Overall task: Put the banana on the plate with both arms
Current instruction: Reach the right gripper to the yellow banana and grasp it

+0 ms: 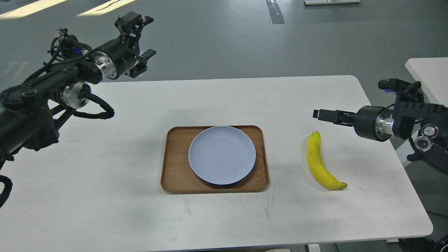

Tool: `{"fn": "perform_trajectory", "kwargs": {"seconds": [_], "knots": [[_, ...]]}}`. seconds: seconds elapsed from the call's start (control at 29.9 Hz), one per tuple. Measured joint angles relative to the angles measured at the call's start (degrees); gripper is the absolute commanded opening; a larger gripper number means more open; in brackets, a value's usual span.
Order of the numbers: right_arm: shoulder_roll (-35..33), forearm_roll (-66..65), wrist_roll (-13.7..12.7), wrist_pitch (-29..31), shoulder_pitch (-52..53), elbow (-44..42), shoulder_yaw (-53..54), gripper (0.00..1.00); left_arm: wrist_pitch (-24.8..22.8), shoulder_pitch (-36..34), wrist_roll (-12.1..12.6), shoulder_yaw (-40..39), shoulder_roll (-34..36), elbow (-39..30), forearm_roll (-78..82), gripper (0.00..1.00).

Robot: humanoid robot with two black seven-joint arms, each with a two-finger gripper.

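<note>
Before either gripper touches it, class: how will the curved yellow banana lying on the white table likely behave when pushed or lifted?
The curved yellow banana lies flat on its side, so a push would probably pivot it rather than roll it. Its smooth skin may slip. It looks stiff, unlikely to droop.

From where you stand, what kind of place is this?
Probably a robotics lab or test hall: a plain white rectangular table on bare grey painted floor, a second white table alongside, nothing domestic.

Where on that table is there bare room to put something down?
The table is bare left of the wooden tray, along the near edge, and behind the tray. The plate is empty. It is tightest on the right, between the banana and the right hand.
</note>
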Motion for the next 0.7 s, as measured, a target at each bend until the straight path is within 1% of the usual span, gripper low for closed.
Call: {"fn": "perform_trajectory", "kwargs": {"seconds": [0.07, 0.1, 0.17, 0.23, 0.43, 0.7], "knots": [[-2.1, -4.9, 0.3, 0.0, 0.5, 1.2, -2.4, 0.97, -4.4, 1.5, 3.1, -3.7, 0.6, 0.0, -1.5, 0.98], [-2.5, -6.8, 0.5, 0.0, 0.6, 1.4, -3.4, 0.96, -5.9, 2.2, 4.0, -5.0, 0.7, -0.1, -1.8, 0.98], [-2.7, -9.6, 1.0, 0.0, 0.6, 1.7, -5.1, 0.96, -7.1, 3.4, 4.7, -6.4, 0.8, -0.1, -2.0, 0.98], [-1.7, -11.2, 1.2, 0.0, 0.5, 1.7, -6.8, 0.95, -7.4, 4.8, 4.8, -7.0, 0.9, -0.1, -2.1, 0.98], [4.8, -12.2, 1.3, 0.0, 0.4, 1.0, -11.3, 0.94, -7.5, 6.6, 4.3, -7.3, 1.6, -0.1, -2.1, 0.98], [5.7, -15.6, 0.9, 0.0, -1.5, 0.2, -12.0, 0.94, -7.6, 7.6, 4.3, -7.3, 2.6, -0.1, -1.7, 0.98]]}}
